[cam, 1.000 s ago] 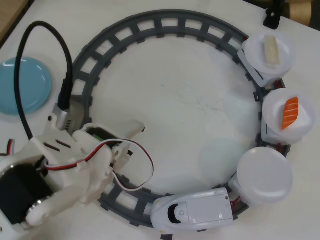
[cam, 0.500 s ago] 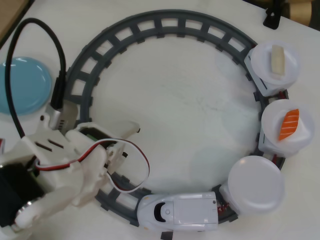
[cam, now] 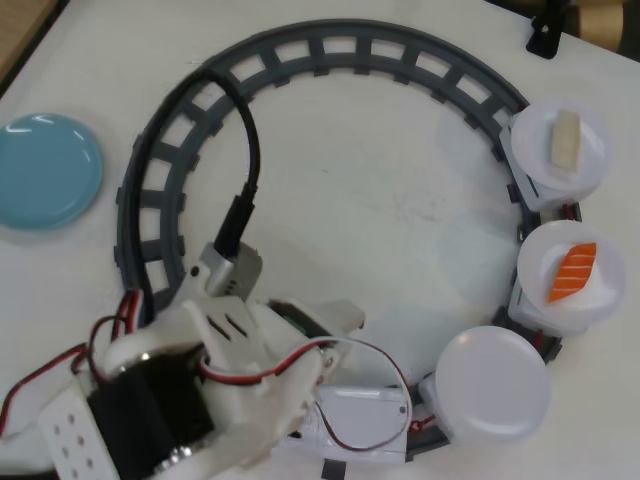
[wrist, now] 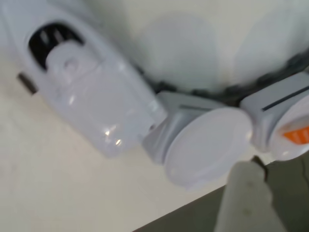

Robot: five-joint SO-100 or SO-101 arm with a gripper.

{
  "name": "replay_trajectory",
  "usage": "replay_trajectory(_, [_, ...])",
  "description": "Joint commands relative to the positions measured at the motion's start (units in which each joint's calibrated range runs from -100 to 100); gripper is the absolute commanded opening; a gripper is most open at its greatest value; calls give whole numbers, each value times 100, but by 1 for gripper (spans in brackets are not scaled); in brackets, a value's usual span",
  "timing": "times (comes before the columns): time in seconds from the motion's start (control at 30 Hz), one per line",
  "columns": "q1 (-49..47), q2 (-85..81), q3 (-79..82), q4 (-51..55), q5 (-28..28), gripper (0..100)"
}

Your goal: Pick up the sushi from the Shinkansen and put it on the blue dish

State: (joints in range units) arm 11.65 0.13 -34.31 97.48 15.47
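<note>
The orange striped sushi [cam: 573, 272] lies on the middle white plate of the Shinkansen's cars at the right of the overhead view. Its edge shows at the right of the wrist view [wrist: 298, 135]. The white Shinkansen [cam: 360, 420] sits on the track at the bottom, partly under my arm; its nose with the black cockpit mark fills the wrist view's upper left [wrist: 91, 96]. The blue dish [cam: 45, 170] lies empty at the far left. My gripper [cam: 345, 350] hovers over the train's front, well left of the sushi. One blurred white finger [wrist: 246, 198] shows; its opening is unclear.
A grey circular track [cam: 330, 50] rings the table's middle. A pale beige sushi [cam: 565, 138] lies on the upper white plate [cam: 590, 170]. The lowest white plate [cam: 495, 385] is empty. A black cable [cam: 250, 150] crosses the track's left side. A table edge shows at upper left.
</note>
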Motion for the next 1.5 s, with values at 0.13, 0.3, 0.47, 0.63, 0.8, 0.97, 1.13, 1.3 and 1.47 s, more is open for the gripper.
replay_trajectory(0.13, [473, 50, -230, 125, 268, 21])
replay_trajectory(0.3, [490, 50, 77, 74, 587, 21])
replay_trajectory(0.47, [657, 33, 239, 65, 953, 21])
replay_trajectory(0.63, [675, 58, 275, 91, 1560, 21])
replay_trajectory(0.8, [790, 50, 636, 116, 2245, 21])
replay_trajectory(0.97, [1036, 33, 960, 57, 2575, 21])
replay_trajectory(1.13, [1177, 50, 987, 57, 2611, 21])
replay_trajectory(1.3, [1186, 66, 1077, 48, 2716, 21])
replay_trajectory(1.47, [1168, 58, 1609, 40, 3134, 21])
